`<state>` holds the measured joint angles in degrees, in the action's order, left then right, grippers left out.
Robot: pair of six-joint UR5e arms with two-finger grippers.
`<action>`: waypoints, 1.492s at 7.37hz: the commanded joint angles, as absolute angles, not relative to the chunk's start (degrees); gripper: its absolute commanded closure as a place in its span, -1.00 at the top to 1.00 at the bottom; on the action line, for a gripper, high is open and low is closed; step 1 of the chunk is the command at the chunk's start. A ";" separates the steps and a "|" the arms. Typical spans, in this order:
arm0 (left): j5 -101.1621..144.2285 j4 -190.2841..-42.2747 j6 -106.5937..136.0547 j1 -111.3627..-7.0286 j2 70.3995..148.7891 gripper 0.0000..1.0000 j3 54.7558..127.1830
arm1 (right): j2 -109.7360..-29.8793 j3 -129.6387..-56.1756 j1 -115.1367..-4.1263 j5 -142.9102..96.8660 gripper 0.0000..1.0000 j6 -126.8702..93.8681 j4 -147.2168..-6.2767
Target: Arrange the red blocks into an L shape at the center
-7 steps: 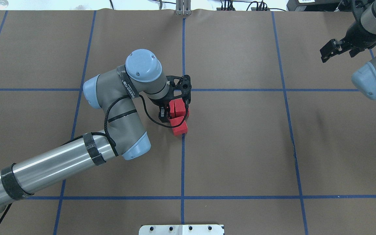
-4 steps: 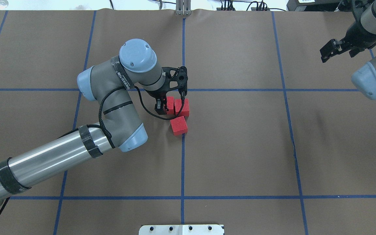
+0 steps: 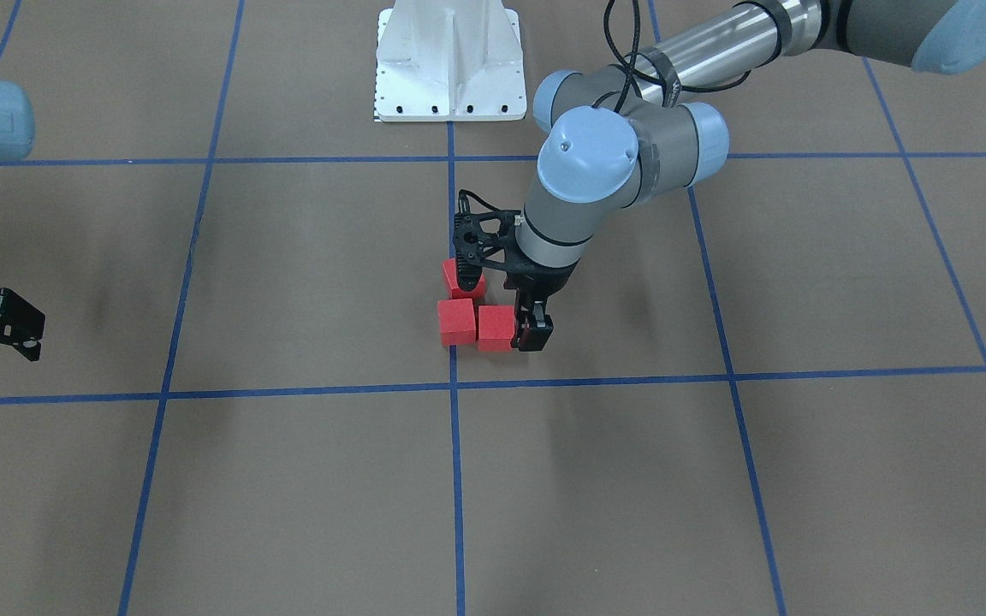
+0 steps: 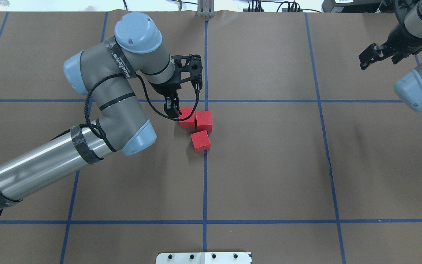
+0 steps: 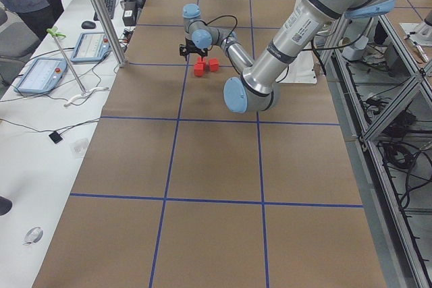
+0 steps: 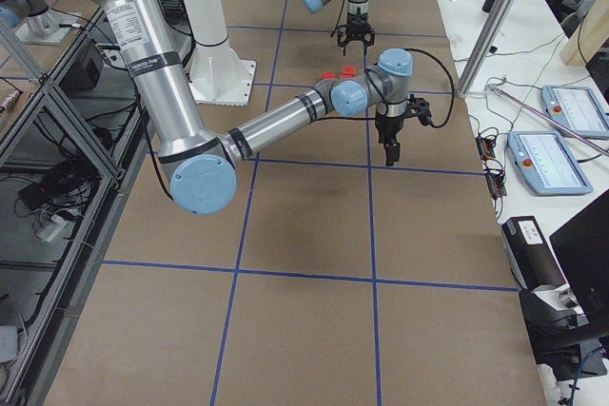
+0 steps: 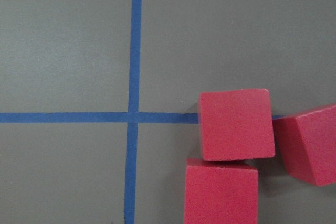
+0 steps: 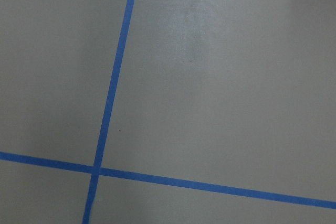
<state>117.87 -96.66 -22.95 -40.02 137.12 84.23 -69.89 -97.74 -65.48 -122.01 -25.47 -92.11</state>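
Note:
Three red blocks lie at the center (image 4: pixel 206 109) on the middle blue tape line. Two of them (image 4: pixel 186 118) (image 4: pixel 204 120) touch side by side. The third (image 4: pixel 200 141) sits just in front of the right one, slightly turned, with a thin gap. In the left wrist view the same blocks (image 7: pixel 236 124) (image 7: pixel 220 192) (image 7: pixel 307 142) fill the lower right. My left gripper (image 4: pixel 171 108) (image 3: pixel 534 332) hangs above the left block's outer side, open and holding nothing. My right gripper (image 4: pixel 370 57) (image 3: pixel 9 325) is open and far off at the back right.
The white robot base (image 3: pixel 448 64) stands at the near edge of the brown paper (image 4: pixel 269 165). A person and two tablets (image 5: pixel 40 72) are beside the table in the exterior left view. The right wrist view shows only bare paper and tape lines (image 8: pixel 110 103).
My left gripper has risen off the blocks and drawn slightly to the left, uncovering the leftmost block. The blocks stay put. The right arm has not moved.

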 commanded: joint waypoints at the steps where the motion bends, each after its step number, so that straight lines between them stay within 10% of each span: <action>1: 118.30 -90.01 -17.71 -41.56 136.93 0.81 89.64 | -70.13 -97.73 -65.57 -122.17 1.00 -25.31 -92.11; 11: 131.81 -83.62 -9.40 -76.25 120.33 1.00 89.56 | -78.47 -97.74 -78.98 -129.89 1.00 -10.56 -92.11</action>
<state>129.53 -87.16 -9.47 -71.35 121.96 89.73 -75.65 -97.91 -74.42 -128.28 -14.67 -92.01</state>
